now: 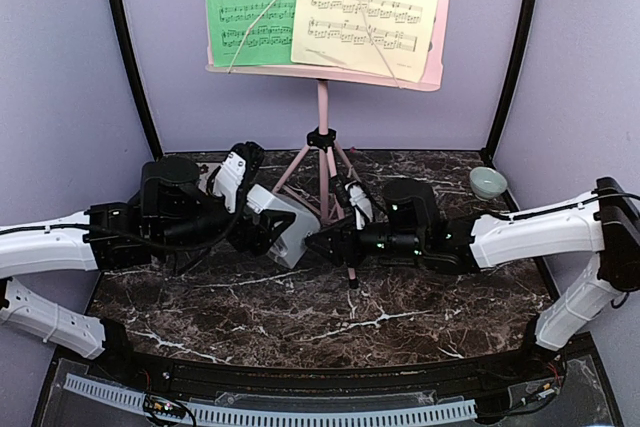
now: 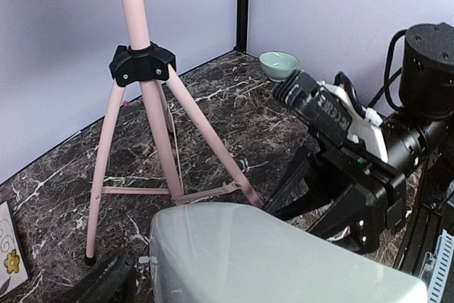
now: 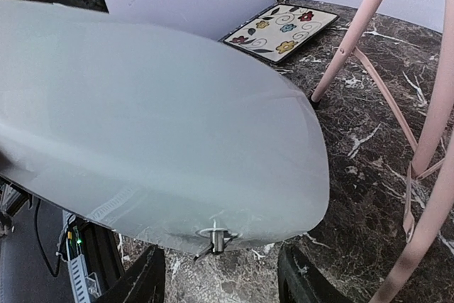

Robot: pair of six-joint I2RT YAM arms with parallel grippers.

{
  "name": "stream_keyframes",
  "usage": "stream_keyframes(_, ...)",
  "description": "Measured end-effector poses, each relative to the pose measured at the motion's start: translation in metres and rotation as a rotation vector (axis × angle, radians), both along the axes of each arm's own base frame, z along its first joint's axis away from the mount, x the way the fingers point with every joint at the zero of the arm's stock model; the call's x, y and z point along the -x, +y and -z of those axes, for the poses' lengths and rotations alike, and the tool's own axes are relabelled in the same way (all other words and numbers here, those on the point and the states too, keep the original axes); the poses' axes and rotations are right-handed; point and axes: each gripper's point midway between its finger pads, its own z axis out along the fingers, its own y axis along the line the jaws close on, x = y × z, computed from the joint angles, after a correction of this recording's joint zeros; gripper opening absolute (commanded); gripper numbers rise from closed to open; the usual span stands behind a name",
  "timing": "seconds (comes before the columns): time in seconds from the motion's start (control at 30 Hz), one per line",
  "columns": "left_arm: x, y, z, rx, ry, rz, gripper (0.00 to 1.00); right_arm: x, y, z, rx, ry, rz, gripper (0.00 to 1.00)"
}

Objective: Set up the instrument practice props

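Small grey-white pyramid metronome (image 1: pixel 285 225) lay tilted between both grippers, just in front of the legs of the pink tripod music stand (image 1: pixel 323 137) | left gripper (image 1: pixel 258 230) clamped wide across its body | right gripper (image 1: pixel 318 240) half-spread at its winding key, contact could not be told.

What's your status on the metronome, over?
Left gripper clamped on metronome, tilted above table. Right gripper half-open at its winding key, grip unclear. Pink music stand legs close beside.
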Motion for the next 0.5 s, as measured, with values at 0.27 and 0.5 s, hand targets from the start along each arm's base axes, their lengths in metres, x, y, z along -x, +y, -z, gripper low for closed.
stream_keyframes(0.27,-0.006,0.004,-0.006,0.022,0.003,-0.049,0.04,-0.005,0.012,0.009,0.024,0.002,0.055,0.45)
stream_keyframes(0.5,-0.006,0.004,-0.006,0.025,0.006,-0.052,0.02,-0.018,0.008,0.004,0.028,-0.039,0.13,0.22)
